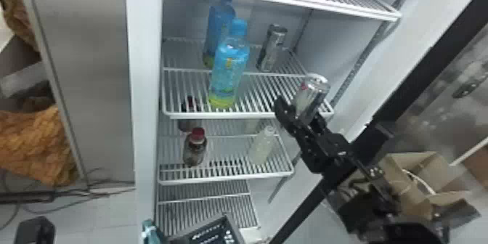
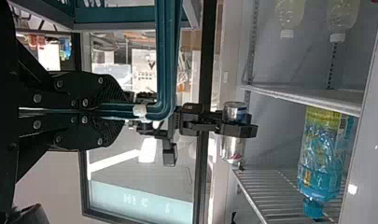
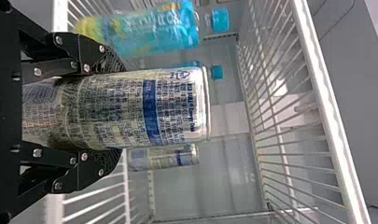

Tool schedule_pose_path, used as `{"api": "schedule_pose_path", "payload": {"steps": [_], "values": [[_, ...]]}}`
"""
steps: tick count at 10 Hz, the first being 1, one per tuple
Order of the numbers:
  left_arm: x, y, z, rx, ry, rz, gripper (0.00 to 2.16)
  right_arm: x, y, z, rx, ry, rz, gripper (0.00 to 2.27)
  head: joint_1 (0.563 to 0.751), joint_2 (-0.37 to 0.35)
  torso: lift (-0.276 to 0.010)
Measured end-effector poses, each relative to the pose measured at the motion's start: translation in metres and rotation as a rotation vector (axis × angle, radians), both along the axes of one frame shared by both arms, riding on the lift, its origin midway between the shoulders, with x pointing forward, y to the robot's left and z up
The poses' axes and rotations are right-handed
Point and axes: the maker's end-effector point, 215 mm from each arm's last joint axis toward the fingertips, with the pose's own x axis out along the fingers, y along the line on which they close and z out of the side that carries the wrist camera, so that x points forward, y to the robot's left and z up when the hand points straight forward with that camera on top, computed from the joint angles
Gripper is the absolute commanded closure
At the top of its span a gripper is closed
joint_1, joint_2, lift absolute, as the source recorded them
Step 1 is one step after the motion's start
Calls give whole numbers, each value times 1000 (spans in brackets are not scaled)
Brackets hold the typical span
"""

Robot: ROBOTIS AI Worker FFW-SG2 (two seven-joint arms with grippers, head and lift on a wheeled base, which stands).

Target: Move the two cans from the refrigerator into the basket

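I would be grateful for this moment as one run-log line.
right gripper: holding silver can by wire shelf's front right | left gripper: closed on teal basket handle | second can: standing on that shelf

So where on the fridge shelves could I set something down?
Lower shelf: a bare patch between the red-capped bottle and pale bottle. Shelf above: a bare strip between the front blue bottle and the standing can. Crowded: by that shelf's front right corner, where the right gripper holds the other can.
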Motion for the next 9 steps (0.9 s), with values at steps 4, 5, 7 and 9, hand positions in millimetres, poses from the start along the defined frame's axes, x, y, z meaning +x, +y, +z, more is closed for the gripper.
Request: {"api": "schedule_pose_path", "payload": {"steps": [4,5,7,9], "values": [[0,1,0,0,1,3,1197,-47,25,-17,32,90,55,1072,695,-350,-35],[0,1,-1,1,2,4,1197,-57,32,-23,39,115,77,1072,695,-350,-35],[0,1,-1,0,2,4,1197,-72,51,-31,64,155,124,1072,695,-350,-35],[0,1,-1,0,2,4,1197,-86,74,-42,86,198,183,1072,695,-350,-35]]}}
